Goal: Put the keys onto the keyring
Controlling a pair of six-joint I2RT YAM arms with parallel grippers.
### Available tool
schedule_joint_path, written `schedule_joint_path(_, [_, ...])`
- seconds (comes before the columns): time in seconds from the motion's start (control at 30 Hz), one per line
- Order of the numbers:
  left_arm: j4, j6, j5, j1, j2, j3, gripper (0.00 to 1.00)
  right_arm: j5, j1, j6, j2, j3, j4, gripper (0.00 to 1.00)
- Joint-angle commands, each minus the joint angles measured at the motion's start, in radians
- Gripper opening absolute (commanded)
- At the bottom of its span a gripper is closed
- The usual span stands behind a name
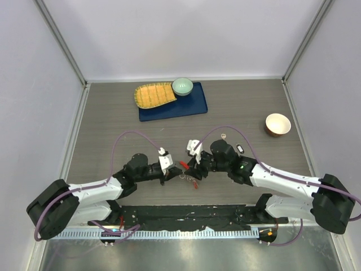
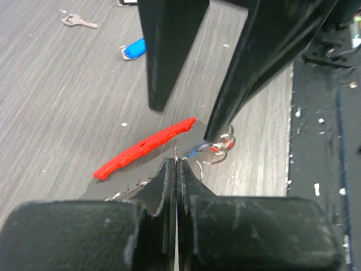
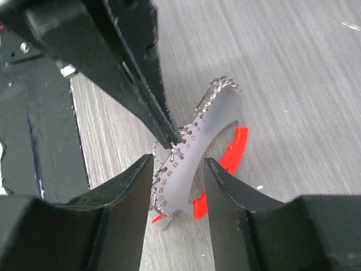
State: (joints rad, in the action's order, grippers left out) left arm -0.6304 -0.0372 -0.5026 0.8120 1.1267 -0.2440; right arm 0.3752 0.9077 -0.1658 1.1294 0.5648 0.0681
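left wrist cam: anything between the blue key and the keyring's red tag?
The right gripper. The left wrist view shows a finger of it reaching in between the blue key and the keyring at its red tag.

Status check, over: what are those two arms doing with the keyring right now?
Left gripper jaws shut on keyring. Right gripper jaws open, astride its metal plate. Blue key lies apart, not threaded. Nothing blocking.

Left gripper (image 2: 176,165) closed, right gripper (image 3: 178,164) spread
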Motion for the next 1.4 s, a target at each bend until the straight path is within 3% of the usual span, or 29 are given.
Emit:
schedule_joint_path(0.0, [-0.054, -0.133, 0.113, 0.001, -0.051, 0.047, 0.00, -0.125, -0.001, 0.113, -0.060, 0.093, -0.053, 0.50])
schedule_joint_path(0.13, [-0.113, -0.164, 0.141, 0.003, -0.068, 0.072, 0.00, -0.307, -0.009, 0.246, -0.094, 0.147, -0.158, 0.66])
schedule_joint_path(0.2, [-0.126, -0.176, 0.144, 0.007, -0.071, 0.077, 0.00, -0.407, -0.021, 0.299, -0.100, 0.170, -0.201, 0.79])
schedule_joint_path(0.3, [-0.129, -0.213, 0.164, 0.036, -0.053, 0.081, 0.00, -0.476, -0.036, 0.376, -0.099, 0.205, -0.272, 0.91])
schedule_joint_path(0.43, [-0.140, -0.242, 0.200, 0.065, -0.002, 0.078, 0.00, -0.539, -0.078, 0.442, -0.066, 0.245, -0.367, 0.93])
schedule_joint_path(0.6, [-0.147, -0.244, 0.202, 0.070, 0.028, 0.064, 0.00, -0.542, -0.157, 0.486, -0.033, 0.247, -0.424, 0.90])
schedule_joint_path(0.87, [-0.129, -0.224, 0.256, 0.069, 0.051, 0.052, 0.00, -0.535, -0.276, 0.497, 0.070, 0.233, -0.445, 0.74])
schedule_joint_path(1.07, [-0.094, -0.217, 0.311, 0.070, 0.048, 0.040, 0.00, -0.492, -0.312, 0.420, 0.179, 0.254, -0.447, 0.59])
schedule_joint_path(1.37, [-0.065, -0.208, 0.351, 0.069, 0.074, 0.015, 0.00, -0.449, -0.366, 0.284, 0.266, 0.245, -0.406, 0.46])
